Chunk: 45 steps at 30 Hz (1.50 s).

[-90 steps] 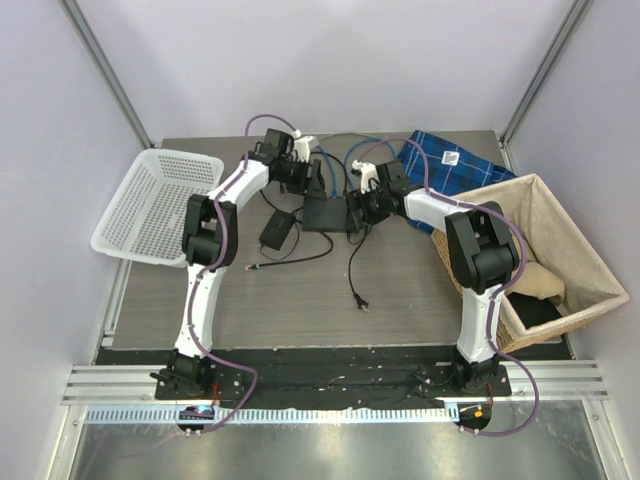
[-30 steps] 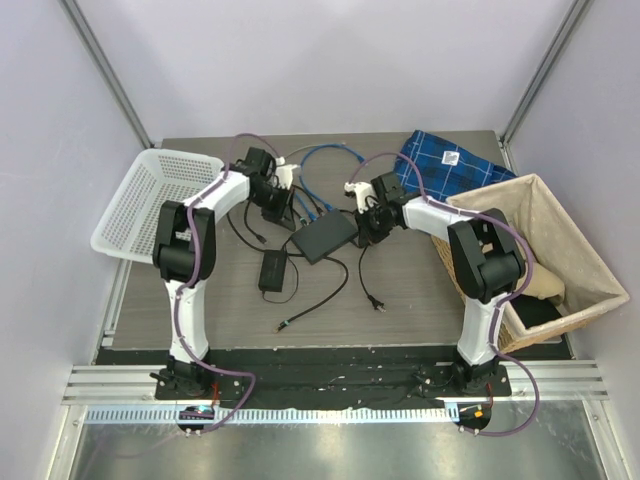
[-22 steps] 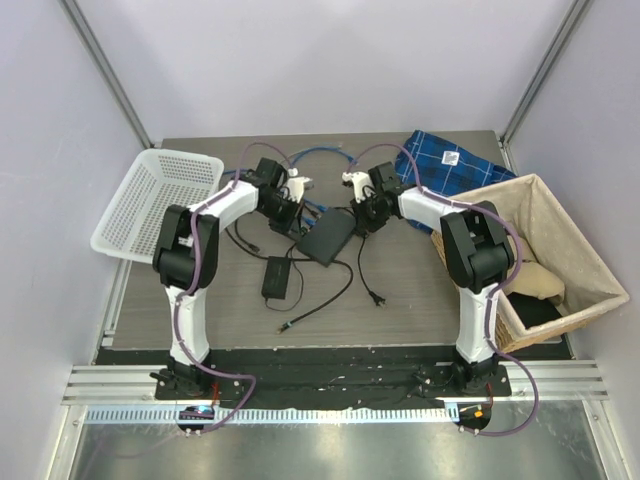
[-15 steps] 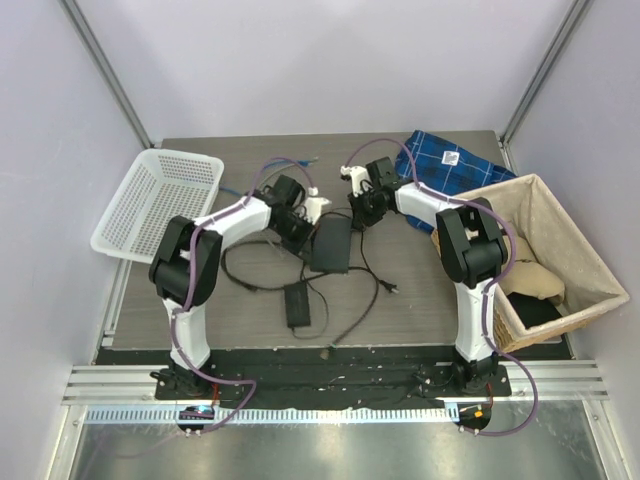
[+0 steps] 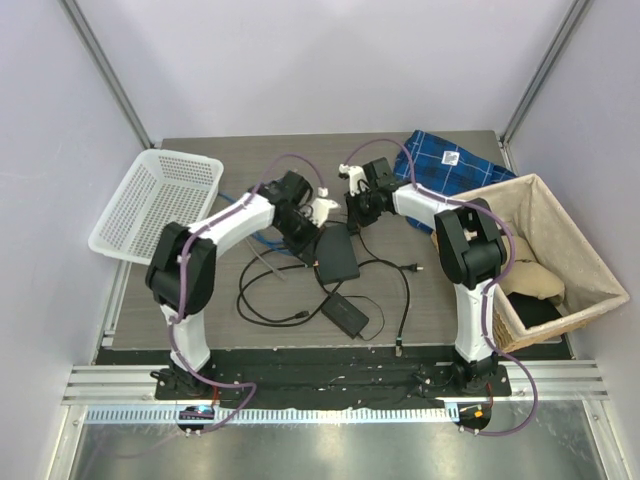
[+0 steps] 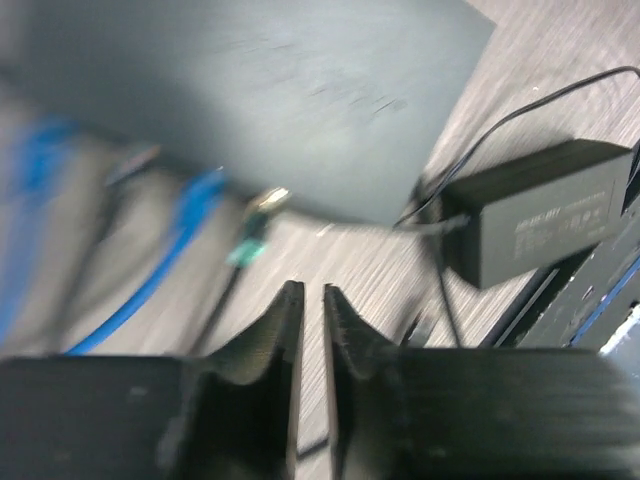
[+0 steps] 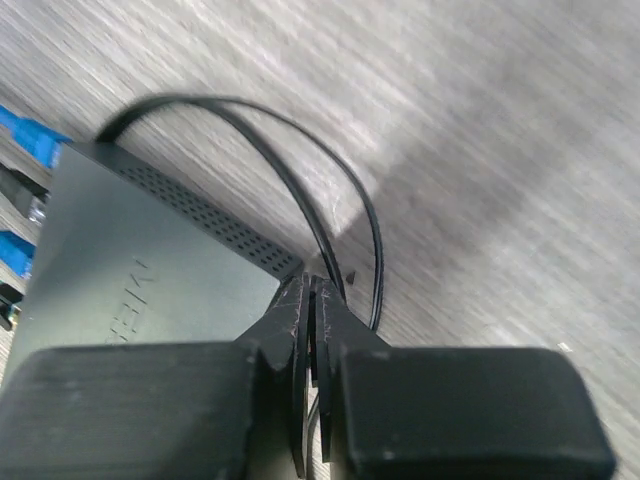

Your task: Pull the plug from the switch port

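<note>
Guessing the right fingers (image 7: 290,322), pinched shut at the switch (image 7: 130,290) corner, are pinning it while the left fingers (image 6: 270,340), barely parted and empty, hover just short of its blue plugs (image 6: 200,192).

You have one dark grey switch box (image 5: 338,256) and one black power brick (image 5: 347,313). You have two baskets: one white plastic basket (image 5: 185,154) and one lined wicker basket (image 5: 565,225). You have one blue checked cloth (image 5: 437,160).
</note>
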{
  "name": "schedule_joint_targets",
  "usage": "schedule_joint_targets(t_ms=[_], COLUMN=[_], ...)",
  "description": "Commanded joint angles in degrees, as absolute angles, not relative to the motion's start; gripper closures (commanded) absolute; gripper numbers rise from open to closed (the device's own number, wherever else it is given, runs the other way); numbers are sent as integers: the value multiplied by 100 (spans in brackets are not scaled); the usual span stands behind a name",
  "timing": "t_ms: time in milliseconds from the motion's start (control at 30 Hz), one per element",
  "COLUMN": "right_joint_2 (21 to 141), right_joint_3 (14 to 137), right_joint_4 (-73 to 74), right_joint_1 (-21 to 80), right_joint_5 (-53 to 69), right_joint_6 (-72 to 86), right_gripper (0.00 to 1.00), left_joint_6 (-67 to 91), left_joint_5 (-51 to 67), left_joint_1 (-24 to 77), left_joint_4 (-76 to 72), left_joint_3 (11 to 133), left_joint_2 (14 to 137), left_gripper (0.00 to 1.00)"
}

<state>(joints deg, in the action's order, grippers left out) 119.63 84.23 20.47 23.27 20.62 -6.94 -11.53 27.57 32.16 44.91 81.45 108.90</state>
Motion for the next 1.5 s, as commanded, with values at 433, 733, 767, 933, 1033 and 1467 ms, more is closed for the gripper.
schedule_joint_targets(t_ms=[433,733,767,933,1033,1467], right_joint_2=[10784,10653,10644,10670,10749,10934], right_joint_3=[7928,7814,7805,7787,7831,7998], right_joint_4=[1450,1398,1380,1415,1371,1380], right_joint_1=[2364,2399,2408,2426,2443,2505], right_joint_5=[1934,1740,1732,1740,1740,1758], right_joint_6=[-35,-158,-167,-158,-132,-167], right_gripper=[59,57,57,57,57,57], left_joint_6=[940,1002,1011,985,932,651], left_joint_5=[177,-659,-685,-677,-721,-694], left_joint_1=[1239,1274,1266,1301,1292,1222], left_joint_4=[4949,4984,4931,4931,4852,4843], left_joint_3=[9088,9133,9097,8913,8676,8544], left_joint_2=[10801,11399,11408,11417,11522,11444], left_gripper=[57,58,58,61,61,100])
